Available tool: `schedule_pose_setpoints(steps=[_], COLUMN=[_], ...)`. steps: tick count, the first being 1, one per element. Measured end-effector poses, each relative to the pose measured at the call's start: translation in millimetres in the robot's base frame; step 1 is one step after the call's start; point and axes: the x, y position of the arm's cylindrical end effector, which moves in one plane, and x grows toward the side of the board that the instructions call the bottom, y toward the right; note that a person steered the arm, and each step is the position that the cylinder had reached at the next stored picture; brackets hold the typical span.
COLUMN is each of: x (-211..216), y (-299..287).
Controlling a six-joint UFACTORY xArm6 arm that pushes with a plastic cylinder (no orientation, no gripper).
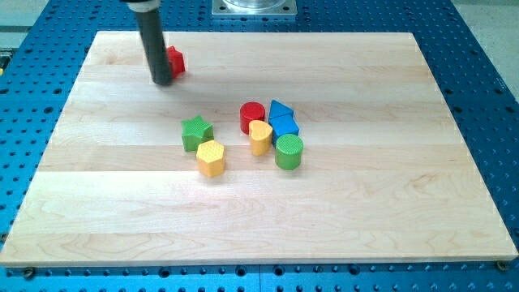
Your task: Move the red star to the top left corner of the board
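Tip [164,81] down on the board [340,211], touching the left side of the red star [176,61]; nothing to open or close, just a bare rod. Risky from here: standing on the star's left, so any push drives it rightward, away from the top left corner. Needs rounding first. Star partly hidden behind the rod, small, bright red, near the top left, well apart from the central cluster.
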Motion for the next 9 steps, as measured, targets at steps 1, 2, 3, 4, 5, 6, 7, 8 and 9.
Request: schedule_pose_setpoints(steps=[1,2,3,4,5,6,7,8,9], x=[-19,-12,-22,-23,-36,-68,-78,-75,-60], y=[7,29,46,93,120,94,50,17,82])
